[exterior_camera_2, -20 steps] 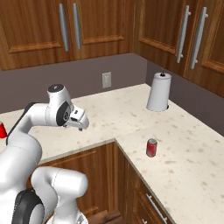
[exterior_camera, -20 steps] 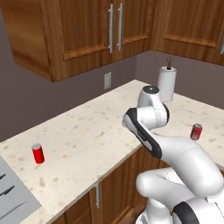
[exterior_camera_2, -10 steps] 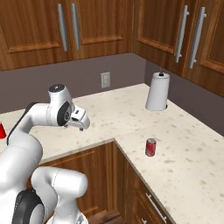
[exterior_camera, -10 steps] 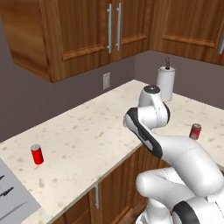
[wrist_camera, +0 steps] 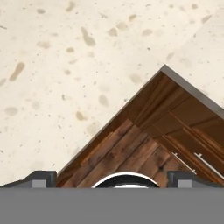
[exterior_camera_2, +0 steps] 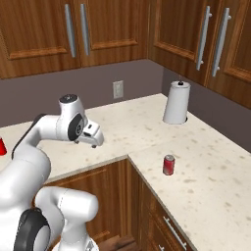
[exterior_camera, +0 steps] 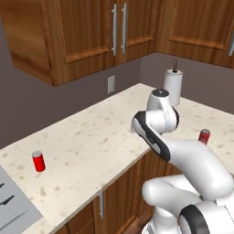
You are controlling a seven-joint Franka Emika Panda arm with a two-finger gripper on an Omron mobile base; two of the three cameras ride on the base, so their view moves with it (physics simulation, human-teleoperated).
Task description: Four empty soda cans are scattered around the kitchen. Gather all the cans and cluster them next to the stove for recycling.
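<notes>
Fig.: mobile arm at the inner corner of an L-shaped desk (exterior_camera: 91,137), claw (exterior_camera_2: 93,136) held above the desk edge and pointed down. In the hand view the two dark claw tips sit at the far left and far right of the bottom edge, i.e. wide apart, w/ nothing between them; speckled desk top and the wooden cabinet fronts (wrist_camera: 144,144) below are looked down on.

Cans located: one red can (exterior_camera: 39,161) stands upright on the left run of the desk, near the grey stove corner (exterior_camera: 13,205) at the lower left; a second red can (exterior_camera_2: 168,164) stands upright on the right run, near the front edge, well apart from the paper-towel roll (exterior_camera_2: 176,102) at the back wall. A red sliver at the left border of the right base view is prob. the first can again. Other two cans: not located here.

Risks, as judged:
- No can is under the claw; if it were closed here, nothing would be gripped.
- The right-run can stands near the desk edge; it could be tipped or pushed off by an off-centre approach.
- A thin empty can may be knocked over if one finger lands first.
- The towel roll could be struck by the elbow on a wide swing.
- The can near the stove may be displaced when others are set beside it.
</notes>
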